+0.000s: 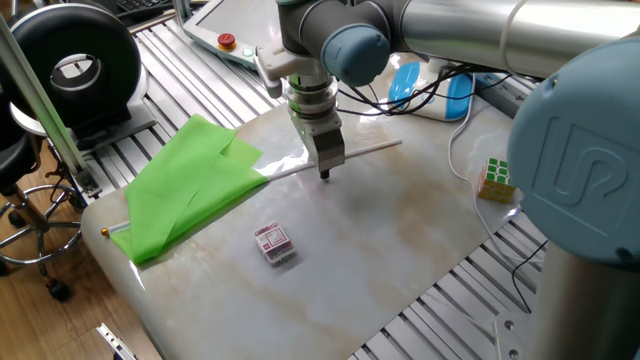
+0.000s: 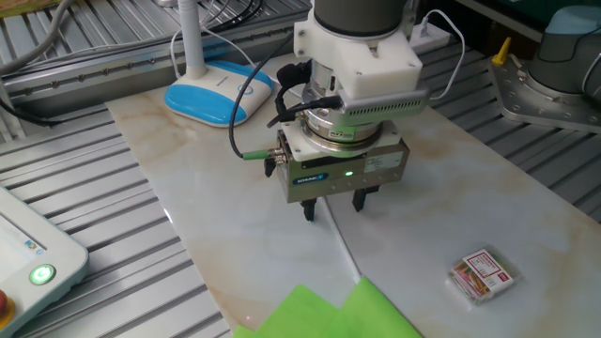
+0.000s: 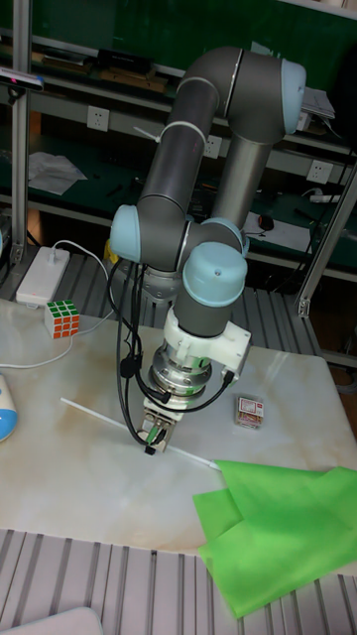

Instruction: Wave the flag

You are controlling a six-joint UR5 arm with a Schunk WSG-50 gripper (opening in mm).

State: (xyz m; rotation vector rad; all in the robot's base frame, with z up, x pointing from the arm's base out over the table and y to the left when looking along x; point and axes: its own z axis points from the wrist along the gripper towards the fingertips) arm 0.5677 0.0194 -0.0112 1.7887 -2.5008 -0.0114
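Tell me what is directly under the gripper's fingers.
The gripper is open, its fingers astride the flag's bare white pole, which lies flat on the marble table. The gripper body hides the pole stretch beneath it, so contact cannot be judged.

Green cloth flag (image 2: 343, 314): cut off by the bottom edge in my other fixed view.
White pole (image 2: 340, 252): I lose its middle behind the two-finger gripper (image 2: 333, 207).

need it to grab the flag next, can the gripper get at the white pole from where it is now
Probably yes. The gripper hangs open right over the bare stretch of the pole, a finger on each side, clear of the green cloth. Nothing lies between them.
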